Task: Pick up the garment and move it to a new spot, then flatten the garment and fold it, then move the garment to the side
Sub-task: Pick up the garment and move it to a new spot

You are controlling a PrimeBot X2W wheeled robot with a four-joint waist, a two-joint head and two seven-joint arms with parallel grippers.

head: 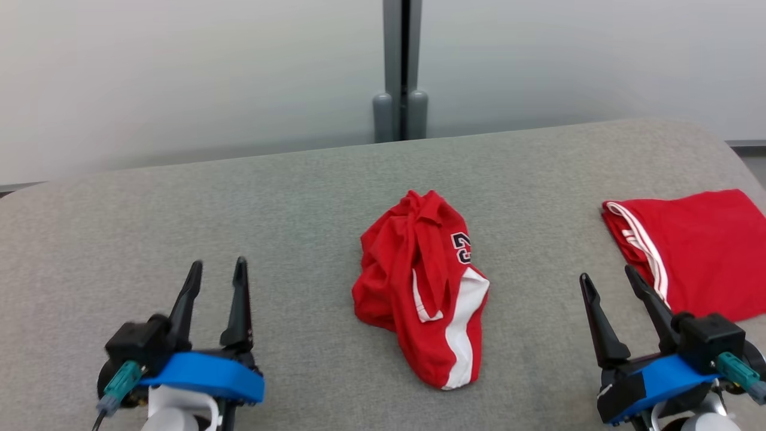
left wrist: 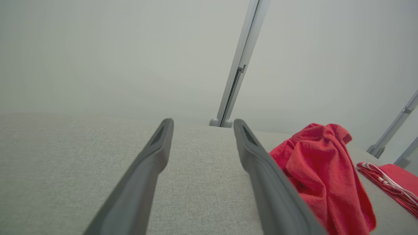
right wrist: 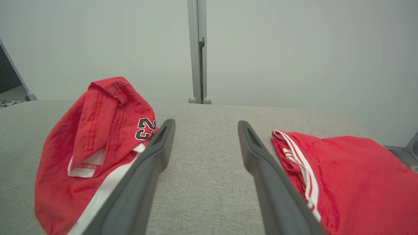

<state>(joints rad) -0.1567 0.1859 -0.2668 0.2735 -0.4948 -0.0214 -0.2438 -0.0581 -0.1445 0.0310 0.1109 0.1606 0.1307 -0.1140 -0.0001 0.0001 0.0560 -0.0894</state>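
A crumpled red garment (head: 422, 281) with white side panels and a dark number lies in a heap at the middle of the grey fabric table (head: 299, 197). It also shows at the right of the left wrist view as the garment (left wrist: 323, 173) and at the left of the right wrist view as the garment (right wrist: 94, 143). My left gripper (head: 216, 269) hovers at the near left, open and empty, well left of the heap. My right gripper (head: 607, 276) hovers at the near right, open and empty, between the heap and a folded red piece.
A second red garment (head: 694, 251) with white stripes lies folded flat at the table's right edge, also seen as the folded garment (right wrist: 346, 176) and the folded garment (left wrist: 392, 186). A grey post (head: 401, 72) stands behind the table against a pale wall.
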